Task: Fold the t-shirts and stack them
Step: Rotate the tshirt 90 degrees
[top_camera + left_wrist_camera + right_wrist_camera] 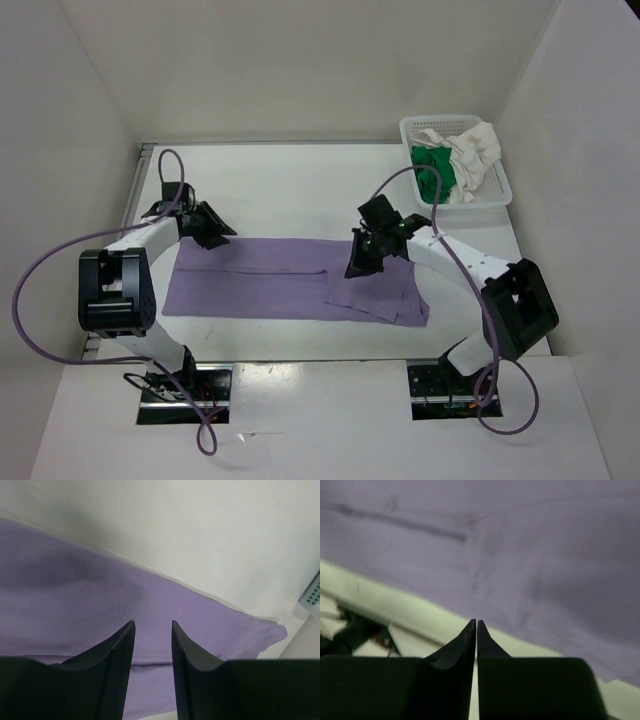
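A pale lavender t-shirt (pixel 280 280) lies flat on the white table as a long folded band, with a sleeve flap at its right end. My left gripper (pixel 214 238) hovers over the shirt's far left corner. In the left wrist view this gripper (pixel 152 622) is open with only lavender cloth (pixel 75 595) below it. My right gripper (pixel 356 266) is above the shirt's right half. In the right wrist view it (pixel 476 622) is shut with nothing between its fingers, above the lavender cloth (pixel 520 545). The green t-shirt (pixel 432 166) and the creamy white t-shirt (pixel 476 150) lie bunched in the basket.
A white mesh basket (pixel 440 120) stands at the table's far right corner, and its edge (pixel 313 595) shows in the left wrist view. White walls enclose the table (pixel 290 190) on three sides. The arm bases and purple cables sit along the near edge.
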You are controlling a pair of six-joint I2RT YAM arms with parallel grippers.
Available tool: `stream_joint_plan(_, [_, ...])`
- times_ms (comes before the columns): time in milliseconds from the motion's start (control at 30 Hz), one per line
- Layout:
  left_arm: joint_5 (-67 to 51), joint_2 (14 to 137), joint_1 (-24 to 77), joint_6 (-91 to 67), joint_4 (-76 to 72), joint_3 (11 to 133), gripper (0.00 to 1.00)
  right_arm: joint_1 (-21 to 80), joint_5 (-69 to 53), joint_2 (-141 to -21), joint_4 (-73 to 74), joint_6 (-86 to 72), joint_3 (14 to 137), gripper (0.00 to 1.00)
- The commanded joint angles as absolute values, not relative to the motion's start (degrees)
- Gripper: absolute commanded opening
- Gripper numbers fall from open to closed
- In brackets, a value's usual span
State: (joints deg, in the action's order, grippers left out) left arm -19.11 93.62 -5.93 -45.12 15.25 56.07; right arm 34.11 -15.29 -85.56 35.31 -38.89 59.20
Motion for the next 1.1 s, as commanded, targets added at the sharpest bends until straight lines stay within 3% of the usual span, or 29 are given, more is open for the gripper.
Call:
stream_joint_plan(0, [-19.07, 92.10, -0.46, -45.09, 15.21, 58.79, 0.42, 31.04, -6.89, -87.88, 30.24, -39.72, 57.22, 0.03])
stream_joint_plan(100, [-18.54, 95.08, 1.93, -45.09, 15.21, 58.80, 0.42, 24.28, -5.71, -92.18, 23.14, -42.27, 55.55, 0.02])
stream_joint_plan(400, [-19.24, 98.00, -6.14, -45.79, 15.21, 53.28, 0.39, 23.73, -5.36, -105.88, 20.48, -44.38, 61.69, 0.04])
stream_joint_plan(433, [-20.47, 98.61, -12.24, -45.79, 15.81, 50.83, 0.39, 23.73, -6.67, -112.43, 20.48, -44.99, 68.14, 0.04])
stream_joint_plan(567, [-23.63, 96.08, -14.50, -45.79, 17.22, 49.04, 0.39, 23.21, -7.29, -124.07, 23.62, -44.48, 82.05, 0.03])
stream_joint_plan(667, [-24.00, 89.75, -13.28, -45.79, 19.15, 47.46, 0.40, 23.20, -9.13, -137.77, 30.80, -43.16, 105.92, 0.03])
stream_joint_plan(700, [-23.47, 87.91, -12.66, -45.79, 19.94, 47.46, 0.41, 23.20, -10.01, -146.95, 34.07, -43.15, 124.01, 0.03])
stream_joint_plan(767, [-22.33, 83.00, -11.61, -44.74, 22.66, 46.85, 0.41, 23.73, -12.38, -157.71, 42.06, -43.15, 146.57, 0.03])
stream_joint_plan(800, [-21.63, 81.40, -11.60, -44.74, 23.46, 46.85, 0.43, 23.73, -13.70, -163.68, 49.84, -43.85, 174.27, 0.03])
stream_joint_plan(833, [-21.62, 78.86, -11.60, -44.13, 24.42, 46.32, 0.43, 23.73, -15.89, -169.31, 48.18, -45.34, 177.68, 0.08])
stream_joint_plan(867, [-21.62, 77.62, -11.60, -43.51, 26.09, 46.32, 0.43, 23.73, -22.78, -165.19, 42.33, -47.18, 169.10, 0.08])
stream_joint_plan(900, [-21.10, 76.48, -11.60, -43.51, 26.71, 46.32, 0.43, 23.73, -21.37, -161.58, 37.93, -46.15, 161.10, 0.08])
stream_joint_plan(933, [-21.09, 74.38, -11.60, -43.51, 27.24, 46.32, 0.43, 24.51, -18.83, -156.76, 38.58, -44.23, 161.02, 0.08])
stream_joint_plan(1033, [-18.73, 72.86, -11.60, -41.58, 27.86, 47.72, 0.43, 25.05, -16.61, -153.73, 47.34, -38.07, 170.56, 0.17])
stream_joint_plan(1067, [-17.50, 72.86, -11.60, -41.05, 27.86, 47.72, 0.39, 25.05, -14.87, -153.72, 50.68, -36.84, 178.95, 0.26])
